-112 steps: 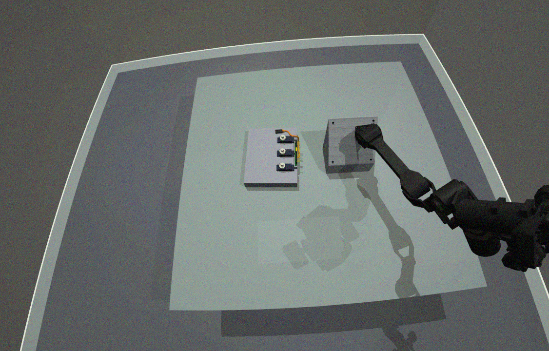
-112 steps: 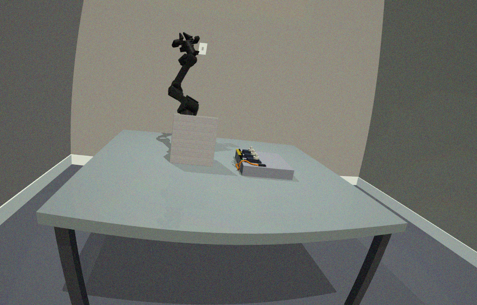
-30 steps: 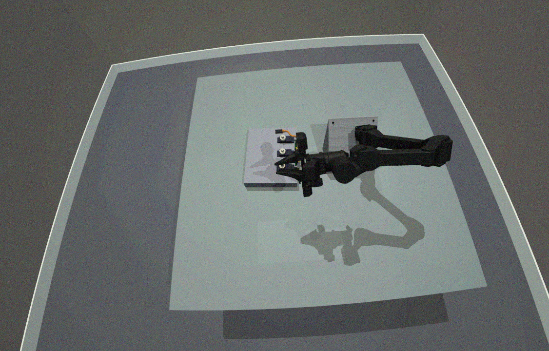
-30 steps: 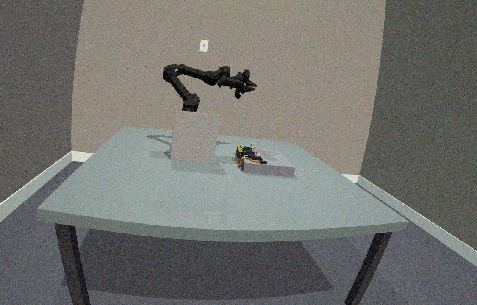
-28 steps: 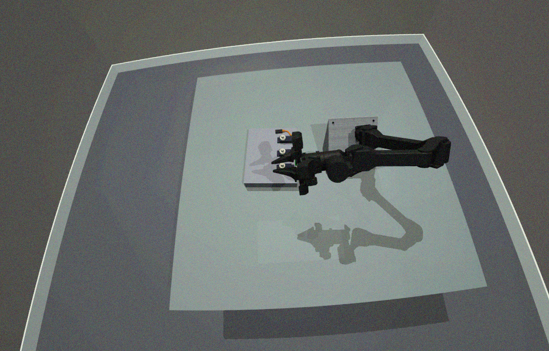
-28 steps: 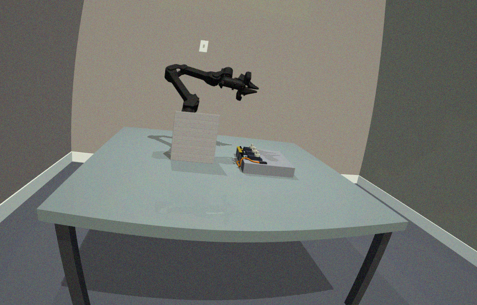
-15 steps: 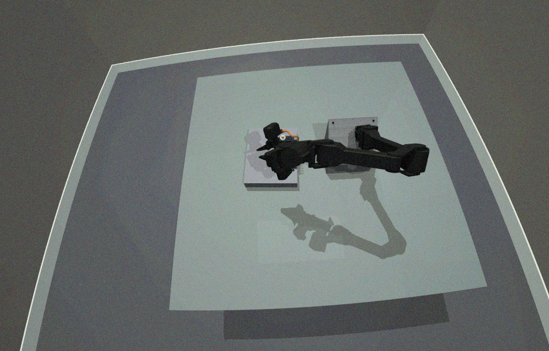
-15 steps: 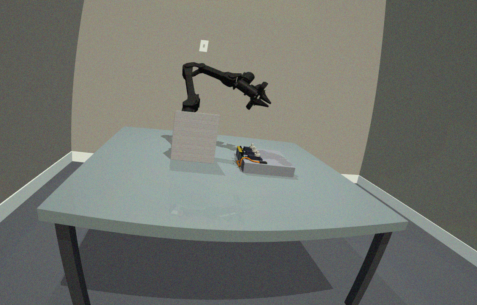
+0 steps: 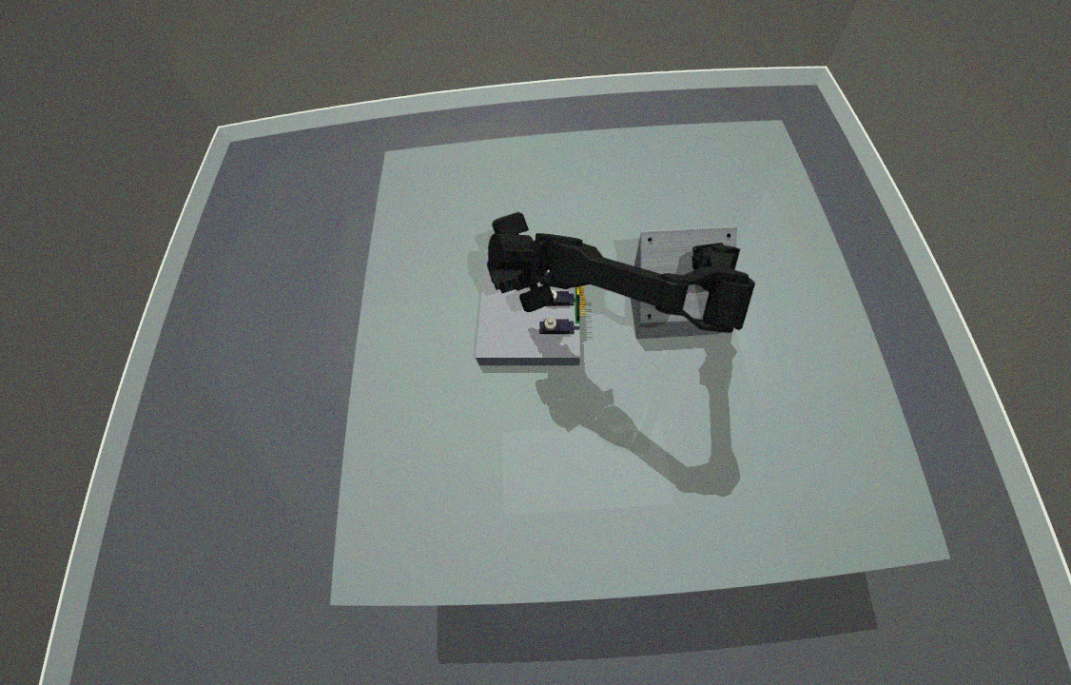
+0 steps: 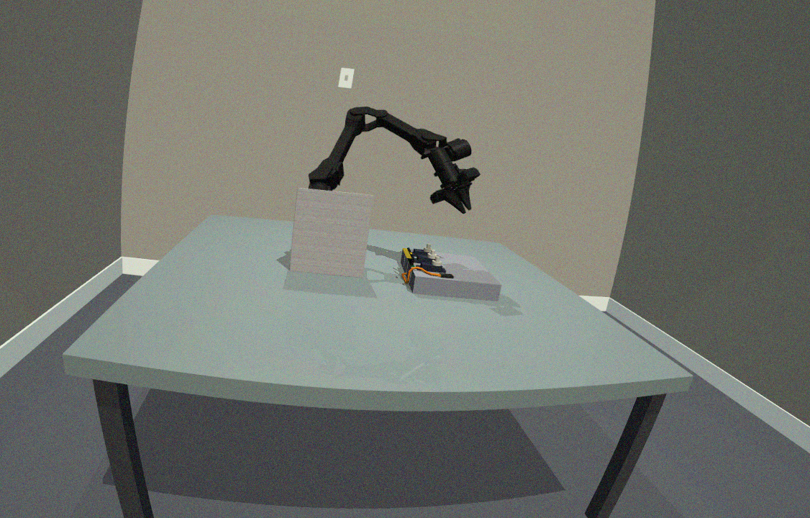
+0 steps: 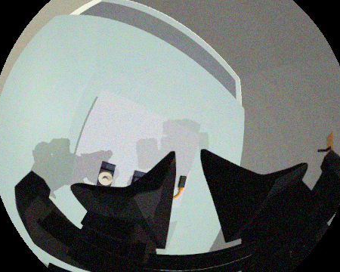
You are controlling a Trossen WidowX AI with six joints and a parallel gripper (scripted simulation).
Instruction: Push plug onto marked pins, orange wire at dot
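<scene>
The small black plug [image 10: 447, 275] [image 11: 182, 181] lies on top of the pale holder [image 9: 514, 336] [image 10: 460, 288] [image 11: 121, 113], near one side. Its orange lead [image 10: 424, 270] [image 11: 177, 196] curves to the holder's pin side. In the top view the arm hides the plug. My gripper [image 10: 466, 209] [image 11: 187, 154] is open a little, empty, and tilted down high above the holder. In the wrist view the plug shows in the gap between the fingers, far below the tips. Metal pins [image 9: 589, 328] stick out along one edge, by a yellow strip [image 9: 581, 300] [image 10: 406, 252]. The band's dot is too small to make out.
Dark servos with pale round horns [image 9: 550, 323] [image 11: 105, 177] stand up from the holder beside the pin edge. An upright pale block [image 9: 658, 246] [image 10: 331, 232] stands across from the pins, under the arm's base. A small orange piece [image 11: 329, 140] shows at the wrist view's right edge.
</scene>
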